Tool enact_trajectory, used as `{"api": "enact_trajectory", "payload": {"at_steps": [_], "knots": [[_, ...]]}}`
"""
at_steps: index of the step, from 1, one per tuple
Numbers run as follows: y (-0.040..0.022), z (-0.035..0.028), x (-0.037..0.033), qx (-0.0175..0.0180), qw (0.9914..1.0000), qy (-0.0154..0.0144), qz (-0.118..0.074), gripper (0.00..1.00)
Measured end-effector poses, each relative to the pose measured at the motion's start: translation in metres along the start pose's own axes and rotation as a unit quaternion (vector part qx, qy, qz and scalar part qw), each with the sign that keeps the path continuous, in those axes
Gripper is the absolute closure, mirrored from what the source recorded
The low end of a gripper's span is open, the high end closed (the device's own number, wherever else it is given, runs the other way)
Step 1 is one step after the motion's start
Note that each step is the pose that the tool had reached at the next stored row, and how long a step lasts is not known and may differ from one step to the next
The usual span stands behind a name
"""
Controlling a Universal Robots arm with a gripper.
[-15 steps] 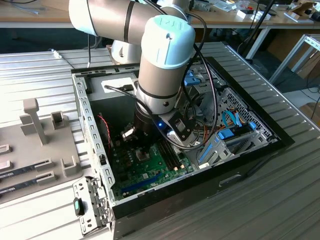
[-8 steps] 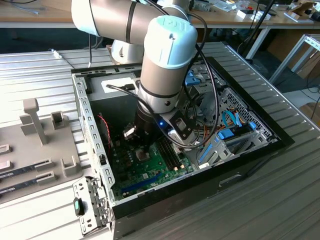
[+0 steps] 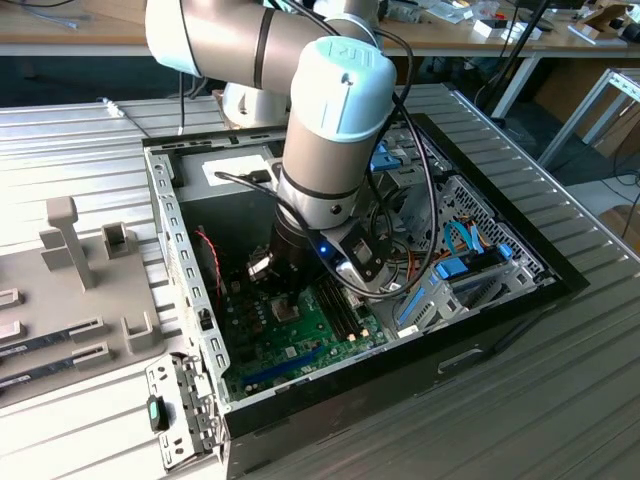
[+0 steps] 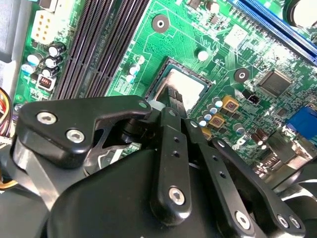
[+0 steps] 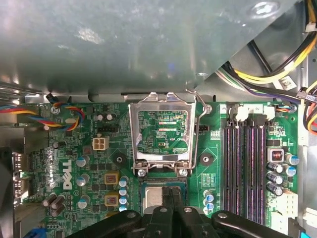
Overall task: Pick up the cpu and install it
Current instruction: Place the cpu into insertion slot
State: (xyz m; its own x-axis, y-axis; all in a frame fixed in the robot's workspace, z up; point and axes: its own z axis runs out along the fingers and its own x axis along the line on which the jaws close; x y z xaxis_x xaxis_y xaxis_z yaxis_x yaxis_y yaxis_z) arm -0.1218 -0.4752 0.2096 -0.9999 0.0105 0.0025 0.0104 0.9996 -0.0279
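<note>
Black-fingered robot hand (image 4: 174,101) sits low over the large green motherboard (image 4: 198,34), fingers pressed together w/ almost no gap, tips touching the top of the small square silvery cpu (image 4: 190,84) w/ green rim. Cpu lies flat in the dark socket frame; the fingers don't pinch it. In the first wrist view the same fingertips (image 5: 171,196) meet over the cpu (image 5: 153,197), and just beyond it the metal socket retention plate (image 5: 162,131) stands flipped open. Beside the socket run long dark memory slots (image 5: 247,163). Farther off, the open black pc case (image 3: 480,330) sits on the ribbed grey metal table (image 3: 560,420).
</note>
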Motion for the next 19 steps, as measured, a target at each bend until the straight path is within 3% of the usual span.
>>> {"api": "enact_trajectory", "payload": {"at_steps": [6,19], "knots": [[-0.0058,0.0008,-0.0032,-0.0035,0.99999,0.0013,0.000,0.89],[-0.0109,0.0040,-0.0068,-0.0035,0.99998,0.0052,0.000,0.89]]}}
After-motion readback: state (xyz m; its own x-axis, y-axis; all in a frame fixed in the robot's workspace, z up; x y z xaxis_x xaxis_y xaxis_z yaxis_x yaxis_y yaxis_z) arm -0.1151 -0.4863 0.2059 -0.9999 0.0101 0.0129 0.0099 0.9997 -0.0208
